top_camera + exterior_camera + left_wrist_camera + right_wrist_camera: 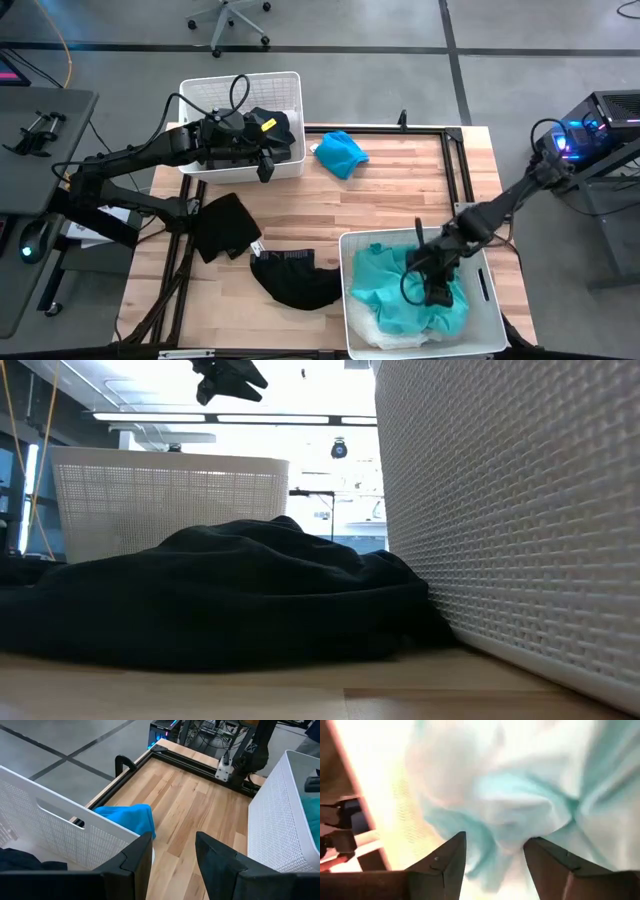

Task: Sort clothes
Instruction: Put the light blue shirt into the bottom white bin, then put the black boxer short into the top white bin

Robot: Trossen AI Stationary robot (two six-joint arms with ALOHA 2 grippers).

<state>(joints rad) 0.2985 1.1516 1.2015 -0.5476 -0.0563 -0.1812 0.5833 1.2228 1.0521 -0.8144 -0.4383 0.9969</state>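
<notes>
My left gripper [265, 165] is open and empty at the near right corner of the far white bin [215, 95]. A black garment [272, 124] lies in that bin. A bright blue garment [341, 153] lies on the table to the bin's right and also shows in the left wrist view [127, 816]. Two black garments [226, 226] [296, 281] lie on the table nearer the front. My right gripper [438, 292] is open over the near white bin [487, 318], just above a turquoise garment [520, 805] that lies on white cloth [385, 336].
A black frame rail [455, 150] runs along the table's far and right sides. The near bin's wall [520, 520] stands right beside the front black garment [230, 590]. Bare wood [400, 195] lies between the two bins. An office chair [232, 20] stands beyond the table.
</notes>
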